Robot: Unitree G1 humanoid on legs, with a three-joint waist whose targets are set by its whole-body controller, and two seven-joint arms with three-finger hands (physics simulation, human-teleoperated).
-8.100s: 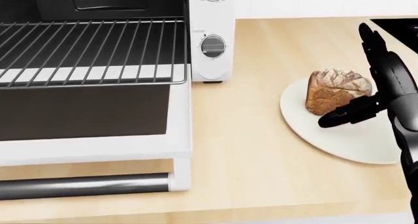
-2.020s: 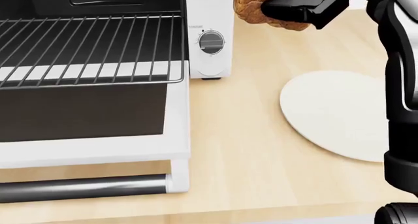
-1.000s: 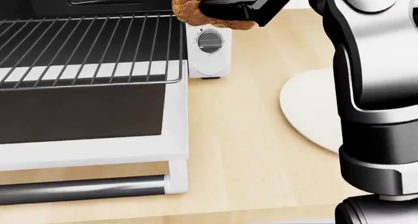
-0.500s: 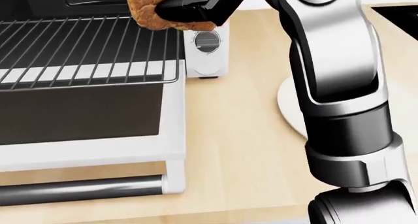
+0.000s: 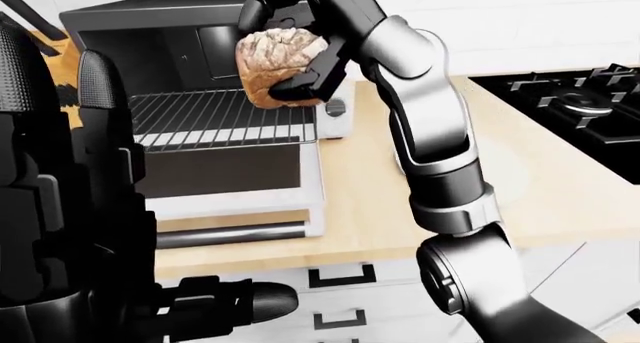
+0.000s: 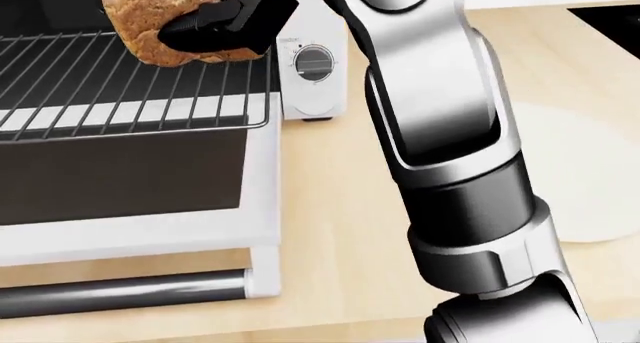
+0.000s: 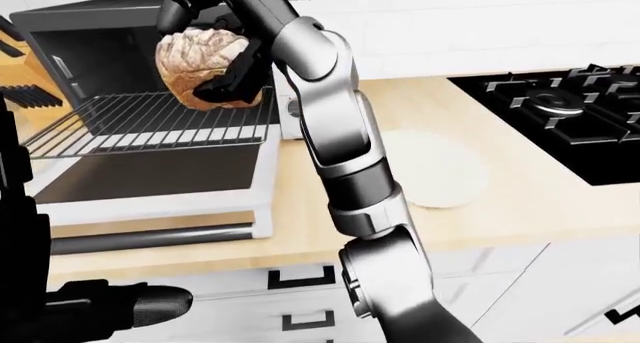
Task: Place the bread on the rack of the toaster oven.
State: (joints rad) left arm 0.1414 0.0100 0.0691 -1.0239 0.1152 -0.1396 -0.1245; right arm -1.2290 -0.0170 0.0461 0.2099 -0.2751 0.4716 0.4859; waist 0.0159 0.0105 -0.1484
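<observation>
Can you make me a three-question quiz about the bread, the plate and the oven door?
1. Where is the bread?
A. on the plate
B. in the right robot hand above the rack
C. on the stove

2. What colour is the plate?
A. white
B. red
C. blue

3. How is the oven door?
A. shut
B. open, folded down
C. missing

Answers: 1 B, fingers close round the loaf over the wires. 2 A, a pale disc on the counter. 3 B, it lies flat below the rack.

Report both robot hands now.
Right robot hand: closed on the bread, above the rack.
Left robot hand: empty, in front of the counter.
</observation>
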